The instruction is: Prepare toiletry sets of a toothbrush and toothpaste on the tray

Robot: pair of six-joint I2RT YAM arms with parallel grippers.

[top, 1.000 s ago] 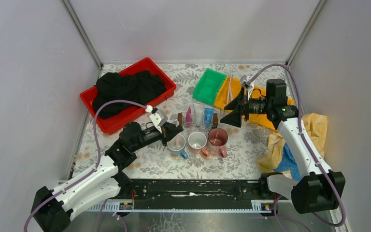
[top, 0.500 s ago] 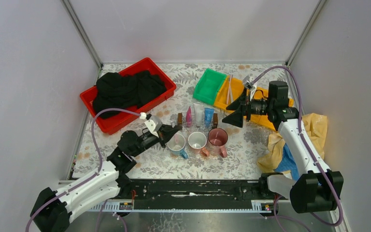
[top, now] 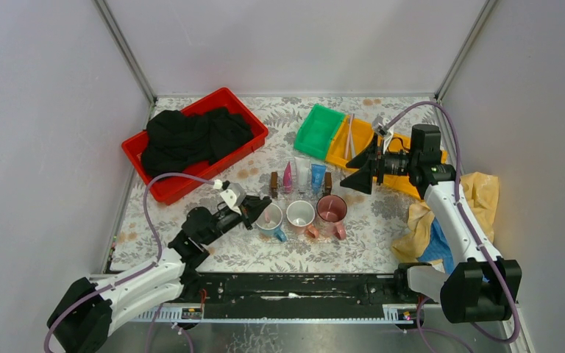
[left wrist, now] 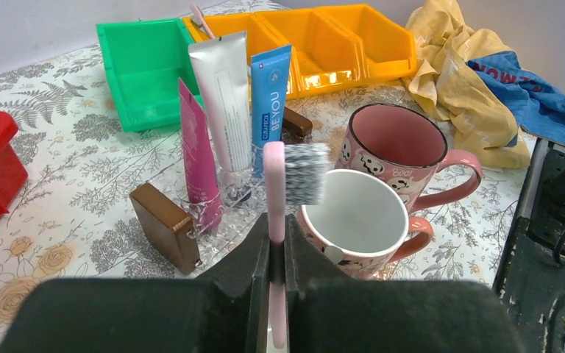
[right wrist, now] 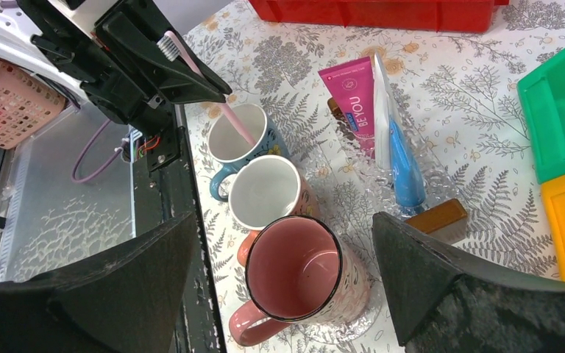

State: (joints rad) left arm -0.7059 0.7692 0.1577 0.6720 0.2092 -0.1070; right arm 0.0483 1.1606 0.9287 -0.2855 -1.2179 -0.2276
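Observation:
My left gripper [top: 256, 211] is shut on a pale pink toothbrush [left wrist: 274, 198] with its bristles up. In the right wrist view the toothbrush [right wrist: 217, 99] slants down with its lower end inside the white-blue mug [right wrist: 239, 136]. Beside that mug stand the pale pink mug [right wrist: 265, 193] and the dark pink mug [right wrist: 301, 272], both empty. The magenta tube [left wrist: 197, 158], white tube [left wrist: 224, 103] and blue tube [left wrist: 270, 95] stand behind them on the clear tray [left wrist: 228, 217]. My right gripper [top: 354, 176] is open and empty, above and to the right of the dark pink mug.
Two brown blocks [left wrist: 165, 224] [left wrist: 294, 121] flank the tubes. A green bin [top: 318, 129] and yellow bins [top: 360, 143] holding spare toothbrushes [top: 350, 136] stand at the back. A red bin of black cloth [top: 191, 140] is at back left. Yellow and blue cloths [top: 441, 213] lie on the right.
My left arm has drawn back toward the near edge and lowered, still gripping the toothbrush at the white-blue mug. My right gripper has shifted slightly to the right.

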